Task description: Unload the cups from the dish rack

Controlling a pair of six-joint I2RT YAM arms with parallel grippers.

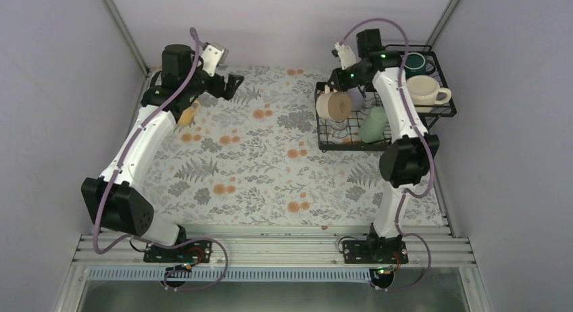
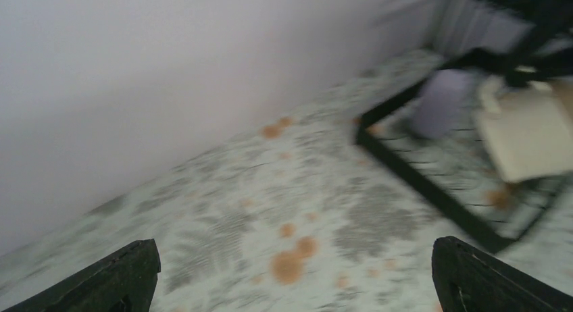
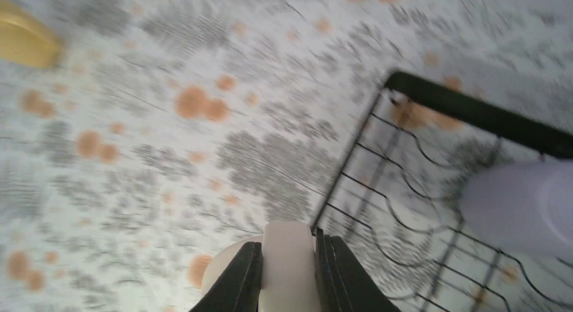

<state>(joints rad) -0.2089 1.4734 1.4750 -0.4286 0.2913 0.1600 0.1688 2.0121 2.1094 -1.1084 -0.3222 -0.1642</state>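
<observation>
There are two cream mugs (image 1: pixel 333 104) (image 1: pixel 427 90), one dark green mug (image 1: pixel 415 61), one mint-green tumbler (image 1: pixel 373 125), one lavender tumbler (image 3: pixel 520 207), one yellow cup (image 3: pixel 20 42) and one black wire dish rack (image 1: pixel 341 148).

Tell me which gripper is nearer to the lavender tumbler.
Right. The right gripper, holding the cream mug, is at the rack beside the tumbler; the left gripper is away over the mat.

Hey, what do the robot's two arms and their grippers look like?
Both the left arm and right arm have white tube links, bulky black joint housings and a looping purple cable. The left gripper and right gripper have black tapered fingers.
</observation>
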